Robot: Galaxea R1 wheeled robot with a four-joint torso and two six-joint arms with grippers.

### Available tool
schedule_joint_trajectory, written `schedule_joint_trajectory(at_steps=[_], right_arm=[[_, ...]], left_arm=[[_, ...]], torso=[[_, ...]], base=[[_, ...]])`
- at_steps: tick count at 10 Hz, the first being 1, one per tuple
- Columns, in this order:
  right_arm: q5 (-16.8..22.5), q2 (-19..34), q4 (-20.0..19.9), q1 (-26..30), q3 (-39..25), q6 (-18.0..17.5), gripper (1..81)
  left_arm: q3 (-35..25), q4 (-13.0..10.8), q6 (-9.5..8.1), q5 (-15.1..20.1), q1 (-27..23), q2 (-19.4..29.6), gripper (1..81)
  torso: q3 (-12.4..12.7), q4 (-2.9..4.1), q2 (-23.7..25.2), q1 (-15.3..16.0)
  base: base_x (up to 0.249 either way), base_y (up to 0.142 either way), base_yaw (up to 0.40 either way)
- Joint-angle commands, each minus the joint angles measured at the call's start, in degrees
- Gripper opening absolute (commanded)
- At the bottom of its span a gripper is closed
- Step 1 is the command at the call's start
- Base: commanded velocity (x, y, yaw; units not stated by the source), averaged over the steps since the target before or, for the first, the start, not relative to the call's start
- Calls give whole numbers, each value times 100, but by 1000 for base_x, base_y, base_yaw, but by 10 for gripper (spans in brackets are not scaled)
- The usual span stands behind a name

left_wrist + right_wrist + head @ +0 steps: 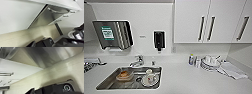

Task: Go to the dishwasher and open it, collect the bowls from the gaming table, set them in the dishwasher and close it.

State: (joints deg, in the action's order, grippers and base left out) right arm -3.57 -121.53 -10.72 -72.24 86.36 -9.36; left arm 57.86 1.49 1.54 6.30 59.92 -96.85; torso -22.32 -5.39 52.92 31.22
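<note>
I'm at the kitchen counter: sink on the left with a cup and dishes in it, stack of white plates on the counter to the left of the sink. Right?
Not quite. In the head view the stack of white plates sits on the counter to the right of the sink, not left. The cup and dishes are in the sink as you say.

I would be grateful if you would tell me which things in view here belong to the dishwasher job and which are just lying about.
Belongs to the job:
- dishwasher, steel front with bar handle, seen from the left wrist

Just lying about:
- sink holding a cup on a saucer
- tap
- stacked white dishes
- cloth
- paper towel dispenser
- wall cupboards
</note>
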Motion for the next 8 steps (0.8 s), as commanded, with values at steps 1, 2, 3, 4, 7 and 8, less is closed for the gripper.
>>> schedule_joint_trajectory(at_steps=[1, 2, 3, 4, 7, 8], right_arm=[[225, 319, -53, 522, -226, -56, 811], [225, 337, -53, 556, -261, -83, 811], [225, 354, -53, 574, -305, -83, 811], [225, 355, -53, 574, -296, -83, 811], [225, 355, -62, 574, -226, -92, 811], [225, 346, -53, 609, -182, -171, 811]], left_arm=[[-116, -34, 13, 196, -528, 323, 811], [-169, -34, 22, 205, -590, 385, 811], [-326, -96, 22, 196, -626, 490, 811], [-564, -122, 75, 126, -643, 622, 811], [-1144, -166, 66, 170, -995, 834, 811], [-1319, -201, 84, 178, -995, 825, 811]], torso=[[15, 0, 555, 358], [-116, 0, 708, 445], [-151, 0, 846, 533], [-197, 0, 1010, 632], [-210, 0, 1603, 1003], [-210, 0, 1793, 1121]], base=[[0, 0, 0], [0, 0, 0], [0, 0, 0], [0, 0, 0], [0, 0, 0], [0, 0, 0]])
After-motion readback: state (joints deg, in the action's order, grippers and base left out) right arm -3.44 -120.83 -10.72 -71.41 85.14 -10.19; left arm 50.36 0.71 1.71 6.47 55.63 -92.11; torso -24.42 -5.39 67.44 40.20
